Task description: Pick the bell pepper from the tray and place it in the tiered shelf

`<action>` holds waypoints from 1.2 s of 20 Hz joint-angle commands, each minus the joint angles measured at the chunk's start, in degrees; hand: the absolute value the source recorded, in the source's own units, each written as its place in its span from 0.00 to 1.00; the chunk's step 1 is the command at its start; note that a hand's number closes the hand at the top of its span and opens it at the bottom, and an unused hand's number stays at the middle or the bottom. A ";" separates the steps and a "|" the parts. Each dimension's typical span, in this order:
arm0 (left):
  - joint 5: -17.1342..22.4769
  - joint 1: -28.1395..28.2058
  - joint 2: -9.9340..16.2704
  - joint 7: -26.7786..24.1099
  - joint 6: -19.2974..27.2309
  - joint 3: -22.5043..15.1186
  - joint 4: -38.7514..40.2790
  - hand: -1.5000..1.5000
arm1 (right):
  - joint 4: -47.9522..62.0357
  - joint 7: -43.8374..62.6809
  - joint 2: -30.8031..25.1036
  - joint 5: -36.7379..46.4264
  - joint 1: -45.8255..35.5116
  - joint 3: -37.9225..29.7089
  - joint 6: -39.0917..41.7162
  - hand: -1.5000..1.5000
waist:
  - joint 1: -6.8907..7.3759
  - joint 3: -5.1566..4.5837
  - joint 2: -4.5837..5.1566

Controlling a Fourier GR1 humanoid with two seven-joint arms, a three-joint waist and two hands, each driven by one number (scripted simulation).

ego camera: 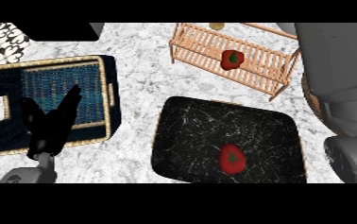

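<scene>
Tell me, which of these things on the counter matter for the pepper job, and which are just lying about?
Part of the job:
- black tray
- red bell pepper on the tray
- wooden tiered shelf
- red pepper already on the shelf

Just lying about:
- wicker basket with blue lining
- left hand, open, resting over the basket

Worktop (140, 43): white and grey marble pattern, evenly lit, no strong shadows. Woven basket (105, 100) with dark blue lining at 9 o'clock. Dark flat block (63, 31) at 11 o'clock. Black-and-white patterned item (10, 41) at the far left edge. Grey bulky shape (327, 57) at 2 o'clock.
</scene>
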 commanded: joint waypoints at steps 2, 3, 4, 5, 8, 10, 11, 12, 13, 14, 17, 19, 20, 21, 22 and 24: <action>0.03 0.63 -1.01 0.10 -1.23 -0.34 4.94 0.50 | -1.87 -2.75 -0.79 -3.99 -0.21 -5.33 -7.32 0.00 | -0.11 -0.91 0.72; 0.50 3.91 -1.15 -0.95 -2.10 -0.53 2.97 0.50 | -5.16 0.01 -0.09 -3.75 -0.11 -4.58 -6.33 0.00 | -0.40 -0.91 0.21; 1.62 1.84 -0.02 2.11 -2.42 0.44 2.23 0.50 | -4.93 1.26 0.93 -1.82 0.76 -4.37 -9.99 0.00 | -0.40 -0.90 0.27; -2.12 2.91 -3.36 0.03 0.83 -2.63 4.16 0.50 | -6.44 1.39 -1.40 -0.99 -0.20 -4.64 -9.82 0.00 | -1.08 -0.92 0.24; -1.24 1.36 -3.90 -0.90 0.99 -0.82 5.30 0.50 | -8.49 2.47 -3.20 2.00 4.19 -3.95 -10.24 0.00 | -1.65 -0.94 0.21; -1.35 0.76 -2.70 1.64 1.19 -0.40 3.71 0.50 | -9.52 5.42 -6.56 4.61 4.13 -4.79 -9.44 0.00 | -1.94 -0.93 0.08; -0.18 0.02 -2.00 2.04 -0.16 0.48 4.39 0.50 | -11.61 5.71 -7.86 3.92 4.63 -6.31 -9.76 0.00 | -2.31 -0.93 0.04; -0.93 3.54 -1.75 -1.24 -1.00 0.60 4.74 0.50 | -12.38 5.39 -8.98 4.14 5.66 -7.26 -10.54 0.00 | -1.84 -0.94 0.07; 1.20 3.21 -0.28 2.44 -1.72 1.96 1.88 0.50 | -14.34 8.95 -9.80 5.78 5.21 -7.09 -8.65 0.00 | -1.90 -0.92 -0.26; 1.99 3.93 0.62 0.82 -3.20 3.11 2.59 0.50 | -17.10 9.65 -8.89 6.56 6.95 -7.66 -11.30 0.00 | -1.98 -0.93 -0.27; -1.19 6.23 -3.27 -0.69 -0.23 -0.31 1.65 0.50 | -23.78 10.92 -10.81 4.09 10.62 -10.75 -8.30 0.00 | -2.47 -0.88 -0.40; -1.46 4.14 -2.46 -0.02 -0.19 0.50 2.72 0.50 | -28.78 10.74 -12.80 -0.14 13.84 -13.81 -5.08 0.00 | -3.24 -0.85 -0.38; -0.74 2.37 -2.25 0.32 -0.50 1.70 5.21 0.50 | -32.16 11.75 -12.14 -0.31 14.86 -12.31 -2.50 0.00 | -3.43 -0.90 -0.33; -0.66 4.25 -1.23 1.96 -0.85 1.49 0.93 0.50 | -34.82 14.08 -12.80 -0.15 16.16 -12.28 -0.06 0.00 | -2.62 -0.88 -0.43; -0.45 2.82 -1.82 2.16 -0.17 1.98 2.11 0.50 | -37.62 13.17 -13.17 -2.55 19.65 -13.73 0.82 0.00 | -3.14 -0.85 -0.38; -0.87 2.87 -2.86 -0.03 -0.25 2.00 4.22 0.50 | -40.85 10.82 -15.70 -8.06 23.05 -16.62 3.78 0.00 | -3.35 -0.85 -0.21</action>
